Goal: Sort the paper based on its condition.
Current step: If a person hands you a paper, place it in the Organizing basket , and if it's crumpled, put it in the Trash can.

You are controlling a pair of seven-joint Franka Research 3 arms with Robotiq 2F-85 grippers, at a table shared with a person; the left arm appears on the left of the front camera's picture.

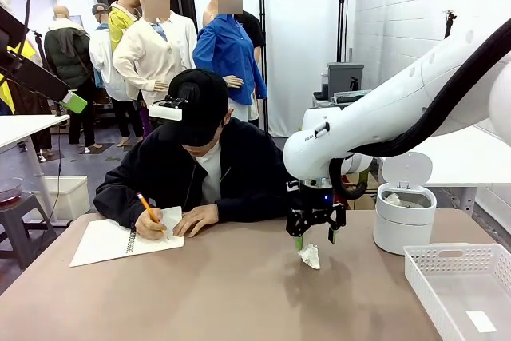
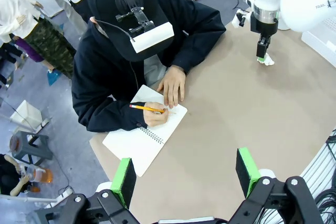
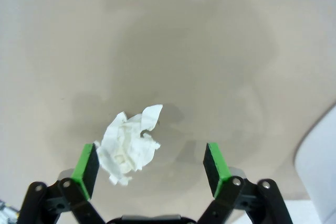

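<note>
The right tool (image 1: 314,239) (image 3: 152,163) hangs low over the brown surface (image 1: 239,293) with its two fingers wide apart and grips nothing. A crumpled paper (image 1: 309,256) (image 3: 128,148) lies on the surface between the fingers, very close to one green pad. A flat slip (image 1: 481,321) lies in the white basket (image 1: 447,277) at the right. The left tool (image 2: 185,176) is open too, high above the surface. On the far side a person writes in a notebook (image 1: 112,241).
</note>
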